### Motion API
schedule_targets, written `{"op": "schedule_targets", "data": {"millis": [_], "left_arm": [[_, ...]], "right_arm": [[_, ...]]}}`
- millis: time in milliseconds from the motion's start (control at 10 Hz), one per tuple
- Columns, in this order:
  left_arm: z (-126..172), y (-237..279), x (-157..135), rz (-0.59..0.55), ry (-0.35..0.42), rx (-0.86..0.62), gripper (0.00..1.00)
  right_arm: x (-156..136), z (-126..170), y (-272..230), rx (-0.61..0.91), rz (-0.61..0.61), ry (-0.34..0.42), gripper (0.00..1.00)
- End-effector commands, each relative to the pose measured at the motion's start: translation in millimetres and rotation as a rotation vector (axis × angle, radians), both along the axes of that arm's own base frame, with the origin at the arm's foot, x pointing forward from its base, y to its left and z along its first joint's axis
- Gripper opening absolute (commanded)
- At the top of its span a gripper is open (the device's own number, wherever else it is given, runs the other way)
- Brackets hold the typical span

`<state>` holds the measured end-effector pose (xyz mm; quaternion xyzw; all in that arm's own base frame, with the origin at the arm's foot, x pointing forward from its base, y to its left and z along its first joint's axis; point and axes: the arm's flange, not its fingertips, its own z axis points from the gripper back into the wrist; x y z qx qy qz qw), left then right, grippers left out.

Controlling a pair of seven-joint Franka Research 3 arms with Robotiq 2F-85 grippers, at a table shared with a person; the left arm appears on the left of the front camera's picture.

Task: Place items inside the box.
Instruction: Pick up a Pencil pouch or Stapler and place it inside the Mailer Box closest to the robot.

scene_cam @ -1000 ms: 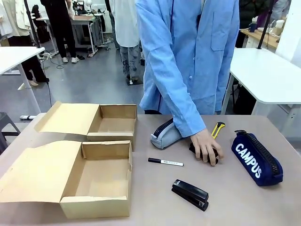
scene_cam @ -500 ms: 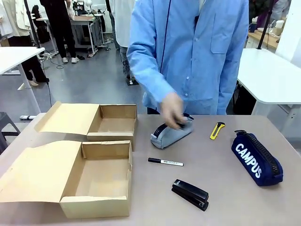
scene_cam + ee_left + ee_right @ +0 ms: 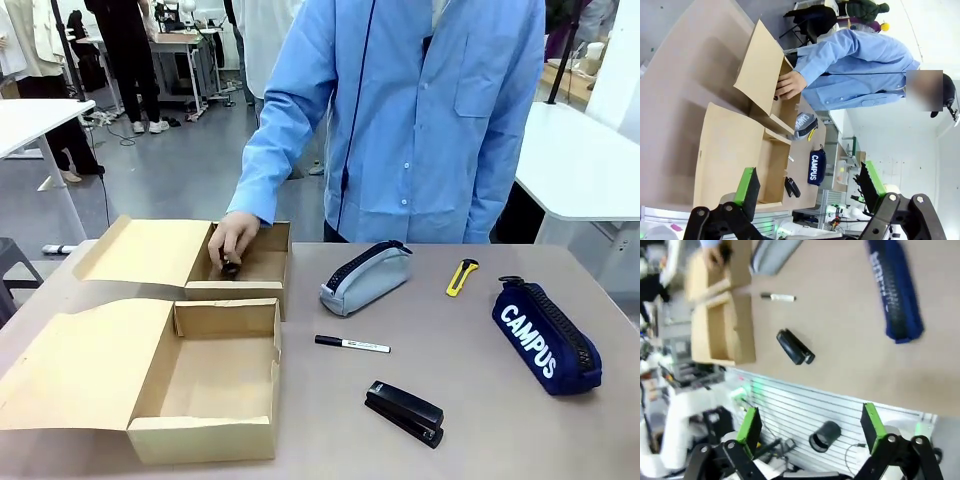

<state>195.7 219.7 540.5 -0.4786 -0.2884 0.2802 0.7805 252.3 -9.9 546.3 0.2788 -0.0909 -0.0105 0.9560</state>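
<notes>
Front view, nearest first: near box [image 3: 200,440] sat empty. The black stapler [image 3: 404,412], marker pen [image 3: 352,345], grey pouch [image 3: 366,278] & navy pouch [image 3: 545,336] lay on the table [image 3: 480,440], unmoved vs. 1 s ago. Farther off, the person's hand [image 3: 233,238] had carried the 2nd stapler [image 3: 230,268] from beside the navy pouch into the far box [image 3: 235,292] (first item in, I'd judge). Left gripper [image 3: 807,172] & right gripper [image 3: 810,412] gaped wide, holding nothing.

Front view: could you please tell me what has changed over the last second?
The person's hand picked a small black item up from the table beside the grey pouch and carried it left into the far box. The marker, black stapler, navy pouch, yellow cutter and near box stayed put.
</notes>
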Motion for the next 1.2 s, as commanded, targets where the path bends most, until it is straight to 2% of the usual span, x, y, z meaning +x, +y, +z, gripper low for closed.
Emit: {"op": "schedule_targets", "data": {"millis": [0,200,300,400,500,600,700,800,900,1100], "left_arm": [[1,0,-1,-0.006,-0.029,-0.001,1.00],[1,0,-1,-0.006,-0.029,-0.001,1.00],[1,0,-1,-0.006,-0.029,-0.001,1.00],[1,0,-1,-0.006,-0.029,-0.001,1.00],[1,0,-1,-0.006,-0.029,-0.001,1.00],[1,0,-1,-0.006,-0.029,-0.001,1.00],[1,0,-1,-0.006,-0.029,-0.001,1.00],[1,0,-1,-0.006,-0.029,-0.001,1.00],[1,0,-1,-0.006,-0.029,-0.001,1.00],[1,0,-1,-0.006,-0.029,-0.001,1.00]], "right_arm": [[11,-58,92,-0.058,0.180,0.014,1.00],[14,-103,174,-0.095,0.408,0.082,1.00],[4,-126,208,-0.098,0.522,0.093,1.00],[-2,-136,217,-0.224,0.538,0.035,1.00],[13,-71,202,-0.110,0.437,0.096,1.00],[13,-71,202,-0.110,0.437,0.096,1.00],[11,-103,237,-0.172,0.518,0.112,1.00],[10,-125,263,-0.290,0.681,0.155,1.00],[15,-145,265,-0.393,0.635,0.119,1.00],[19,-168,265,-0.461,0.618,0.114,1.00]]}}
